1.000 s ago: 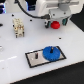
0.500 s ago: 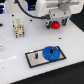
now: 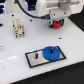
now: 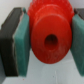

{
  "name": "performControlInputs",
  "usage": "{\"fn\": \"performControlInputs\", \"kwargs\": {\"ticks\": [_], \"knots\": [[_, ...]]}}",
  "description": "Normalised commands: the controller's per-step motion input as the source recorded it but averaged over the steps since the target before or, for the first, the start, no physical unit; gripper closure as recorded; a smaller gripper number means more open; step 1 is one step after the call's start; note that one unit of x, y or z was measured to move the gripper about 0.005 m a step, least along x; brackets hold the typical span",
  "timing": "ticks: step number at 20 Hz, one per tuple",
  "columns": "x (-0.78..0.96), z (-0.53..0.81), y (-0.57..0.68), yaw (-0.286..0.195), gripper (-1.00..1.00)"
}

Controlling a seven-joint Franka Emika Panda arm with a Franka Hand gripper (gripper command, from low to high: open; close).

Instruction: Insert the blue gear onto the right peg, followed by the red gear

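The gripper point(image 3: 57, 25) is clamped on the red gear point(image 4: 49, 36), a round toothed plastic disc with a raised hub and a dark centre hole; in the wrist view its rim sits squeezed between two flat teal pads point(image 4: 22, 44) backed by black fingers. In the exterior view the red gear point(image 3: 57, 25) hangs under the white arm near the worktop's far edge, well apart from the plate. The blue gear point(image 3: 51, 53), a wider bright-blue toothed disc, lies flat on the grey, black-framed plate point(image 3: 34, 60) near the worktop's front edge, seated at the plate's end toward the exterior view's right; the right peg itself is too small to make out. Compared with half a second ago the arm and red gear look unchanged in place, and the blue gear stays put
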Motion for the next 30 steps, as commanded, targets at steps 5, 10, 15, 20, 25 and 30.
{"fn": "performControlInputs", "kwargs": {"ticks": [5, 10, 15, 20, 25, 30], "knots": [[0.37, 0.66, -0.01, 0.0, 1.0], [0.54, 0.63, -0.04, 0.0, 1.0], [0.66, 0.58, -0.2, 0.0, 1.0], [0.71, 0.54, -0.17, 0.0, 1.0], [0.77, 0.45, -0.11, 0.0, 1.0], [0.8, 0.39, -0.06, 0.0, 1.0]]}}
